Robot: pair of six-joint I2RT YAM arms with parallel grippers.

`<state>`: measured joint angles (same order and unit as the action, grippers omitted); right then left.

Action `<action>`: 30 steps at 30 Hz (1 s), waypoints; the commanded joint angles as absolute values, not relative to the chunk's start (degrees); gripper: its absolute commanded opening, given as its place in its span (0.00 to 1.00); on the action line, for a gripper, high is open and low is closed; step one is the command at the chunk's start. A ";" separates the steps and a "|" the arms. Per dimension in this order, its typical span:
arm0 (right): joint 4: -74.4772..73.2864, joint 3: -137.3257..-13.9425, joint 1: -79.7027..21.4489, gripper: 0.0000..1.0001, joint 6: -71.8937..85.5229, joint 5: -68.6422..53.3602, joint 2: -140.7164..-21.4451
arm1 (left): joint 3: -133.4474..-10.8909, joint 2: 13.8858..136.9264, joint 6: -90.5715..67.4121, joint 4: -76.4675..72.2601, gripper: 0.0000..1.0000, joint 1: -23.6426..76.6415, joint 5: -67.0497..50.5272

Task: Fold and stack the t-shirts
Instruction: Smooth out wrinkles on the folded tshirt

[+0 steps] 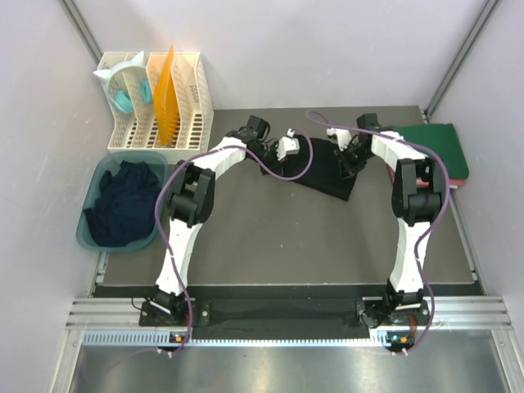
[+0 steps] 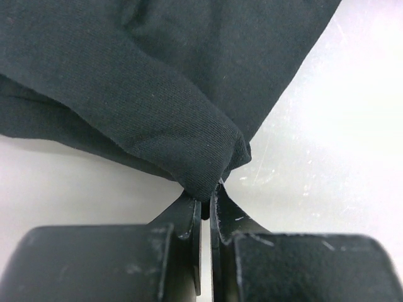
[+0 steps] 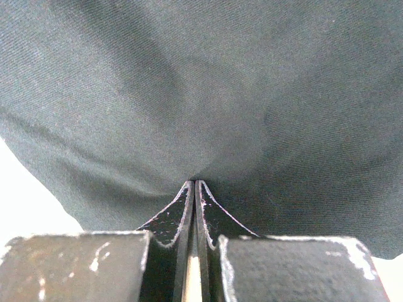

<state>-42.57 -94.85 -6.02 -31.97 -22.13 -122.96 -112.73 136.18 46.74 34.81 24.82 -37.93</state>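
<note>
Cloth of a soft black t-shirt [image 1: 327,176] near the bench's far edge sits clamped in left gripper [image 2: 206,200] and right gripper [image 3: 195,184].

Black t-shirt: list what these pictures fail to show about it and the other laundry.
- Top view: the arms cover the far edge of the black t-shirt; no print shows.
- Left wrist view: only the corner pinched by the left gripper shows; the rest runs off frame.
- Right wrist view: cloth fills the frame above the right gripper.
- Top view, the tub: dark heap, shirt count untellable.
</note>
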 commanded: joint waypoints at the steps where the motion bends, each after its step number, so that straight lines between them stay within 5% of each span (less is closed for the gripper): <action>1: -41.57 -93.25 -6.77 0.00 -33.66 -19.42 -121.73 | -110.65 133.94 49.75 38.58 0.00 19.60 -30.41; 7: -41.48 -93.08 -7.38 0.01 -34.01 -18.72 -121.55 | -110.65 134.56 50.71 37.27 0.02 18.28 -26.90; 9: -41.57 -92.90 -7.56 0.01 -34.01 -18.46 -121.38 | -110.65 134.65 50.36 36.65 0.10 18.19 -25.50; 12: -41.22 -92.37 -7.73 0.00 -34.10 -18.28 -121.03 | -110.65 134.56 50.01 35.69 0.34 17.49 -24.53; 25: -37.62 -89.47 -8.35 0.00 -34.36 -11.25 -120.59 | -110.48 132.63 48.34 34.28 0.33 16.17 -23.29; 28: -37.97 -89.74 -8.35 0.14 -34.37 -11.95 -119.27 | -110.22 129.65 46.24 33.58 0.34 16.26 -25.04; 30: -38.41 -90.44 -8.44 0.36 -34.45 -13.44 -117.60 | -109.60 126.58 44.04 32.26 0.35 16.26 -27.50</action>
<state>-37.87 -91.13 -8.86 -33.32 -17.28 -120.36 -110.80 134.43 47.33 33.21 16.12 -24.62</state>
